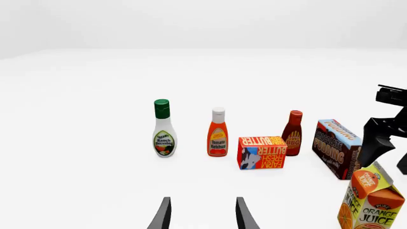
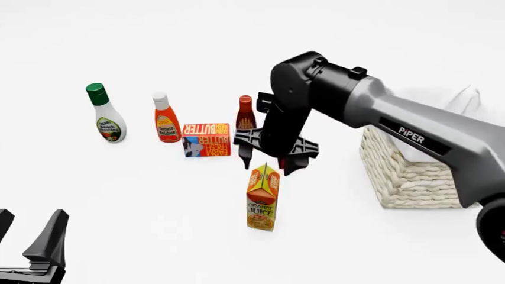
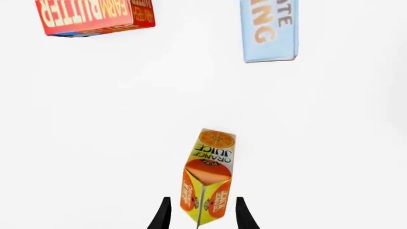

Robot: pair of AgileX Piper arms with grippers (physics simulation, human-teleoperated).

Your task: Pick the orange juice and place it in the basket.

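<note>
The tall orange-and-yellow gable-top orange juice carton (image 2: 262,199) stands upright on the white table, nearer the arms than the row of groceries and well left of the large cream woven wicker basket (image 2: 410,171). The right gripper (image 2: 271,165) hangs directly over it, fingers spread and pointing down, the carton's ridge between the tips in the wrist view — nothing gripped yet, apparently lined up for a top-down grasp. The left gripper (image 2: 32,236) waits open and empty, far aside, out of the way.
</note>
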